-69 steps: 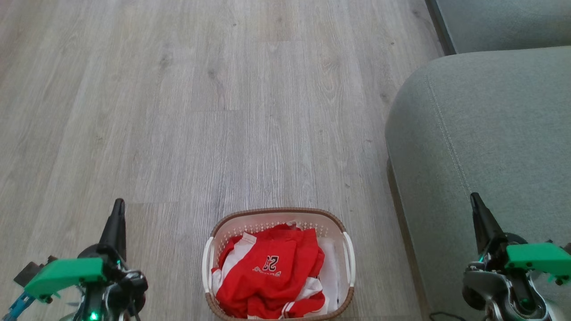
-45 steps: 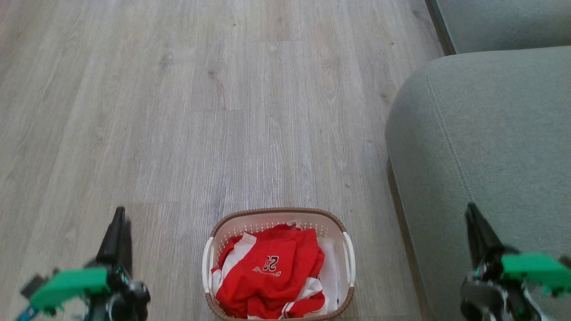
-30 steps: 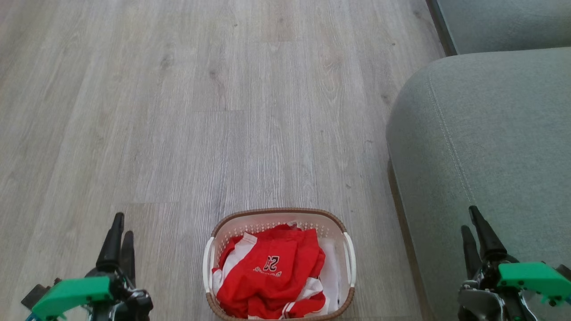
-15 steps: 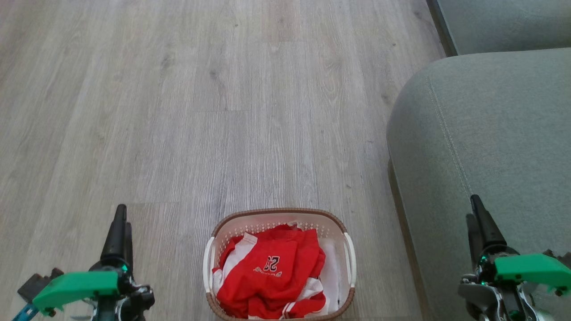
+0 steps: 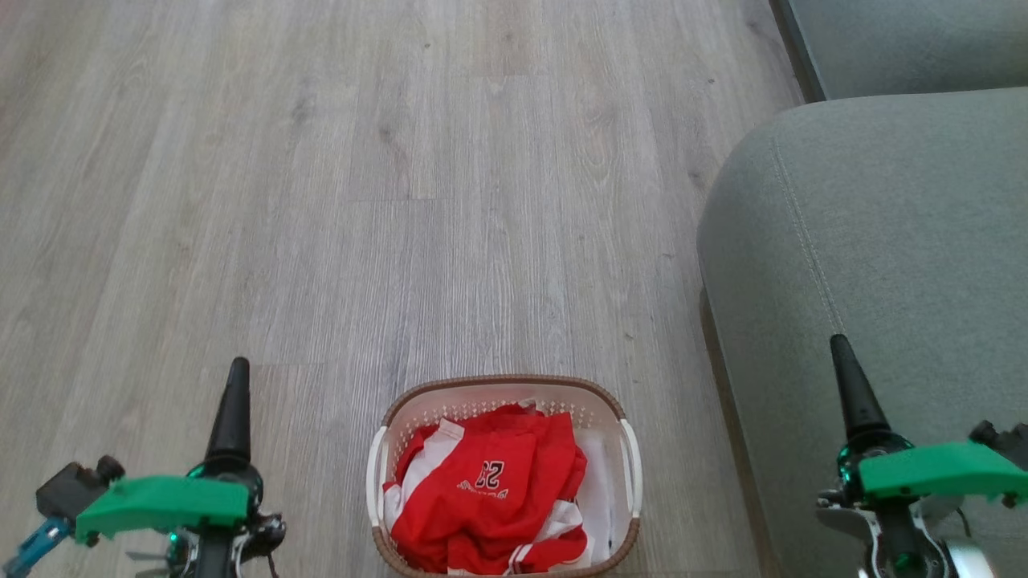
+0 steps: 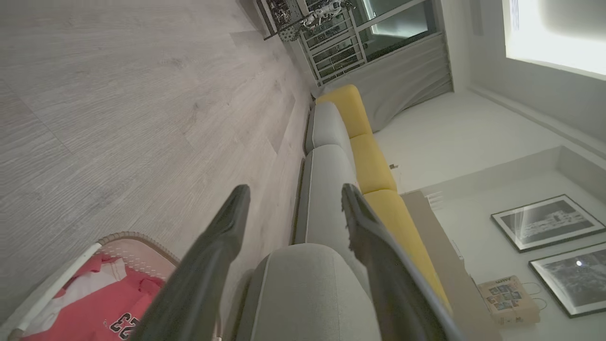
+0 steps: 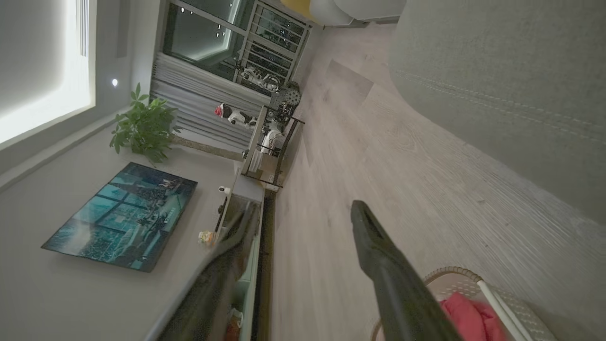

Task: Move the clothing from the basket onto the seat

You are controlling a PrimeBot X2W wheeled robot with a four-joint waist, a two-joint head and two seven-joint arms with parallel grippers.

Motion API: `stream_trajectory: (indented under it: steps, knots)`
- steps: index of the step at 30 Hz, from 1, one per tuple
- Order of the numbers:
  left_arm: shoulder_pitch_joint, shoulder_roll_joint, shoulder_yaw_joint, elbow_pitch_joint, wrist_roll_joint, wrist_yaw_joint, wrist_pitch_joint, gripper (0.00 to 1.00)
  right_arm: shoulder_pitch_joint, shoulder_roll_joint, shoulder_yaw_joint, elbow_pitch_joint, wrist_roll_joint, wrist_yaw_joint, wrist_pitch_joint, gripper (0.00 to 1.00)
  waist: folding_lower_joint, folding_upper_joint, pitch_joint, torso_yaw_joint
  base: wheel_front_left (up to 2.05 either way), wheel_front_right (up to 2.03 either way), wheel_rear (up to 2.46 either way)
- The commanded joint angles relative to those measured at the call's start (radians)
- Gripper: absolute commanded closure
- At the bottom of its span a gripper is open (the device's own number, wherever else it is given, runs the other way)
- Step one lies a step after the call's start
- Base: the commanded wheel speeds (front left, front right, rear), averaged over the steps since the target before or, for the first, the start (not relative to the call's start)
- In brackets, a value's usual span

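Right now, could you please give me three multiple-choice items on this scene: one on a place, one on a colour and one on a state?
1. Where does the basket stand?
A. On a shelf
B. On the wooden floor, left of the seat
C. On a table

2. What colour is the jersey numbered 23?
A. Blue
B. Red
C. Green

3. In what state are the left gripper and the right gripper?
A. Both shut on clothing
B. Both open and empty
C. One clamped on a basket handle

Answers:
1. B, the head view shows it resting on the planks next to the cushion.
2. B, its red fabric with white trim lies on top of the pile in the basket.
3. B, each wrist view shows the two fingers apart with nothing between them.
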Motion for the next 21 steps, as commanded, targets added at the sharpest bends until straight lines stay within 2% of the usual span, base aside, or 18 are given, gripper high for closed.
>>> stream_trajectory:
  steps: [1, 9, 21]
  knots:
    - [-0.051, 0.019, 0.003, -0.046, 0.04, 0.005, -0.012, 0.0, -0.04, -0.007, 0.012, -0.047, -0.046, 0.0, -0.012, 0.0, 0.0, 0.0, 0.0, 0.0, 0.0, 0.0, 0.0]
    - [-0.05, 0.023, -0.009, -0.062, 0.179, 0.012, -0.036, 0.0, -0.035, -0.007, 0.027, -0.058, -0.228, 0.0, -0.036, 0.0, 0.0, 0.0, -0.004, 0.001, 0.0, 0.0, 0.0]
    - [-0.047, 0.028, -0.025, -0.081, 0.363, 0.028, -0.071, 0.0, -0.029, -0.007, 0.035, -0.076, -0.403, 0.0, -0.071, 0.0, 0.0, 0.0, -0.008, 0.004, 0.0, 0.0, 0.0]
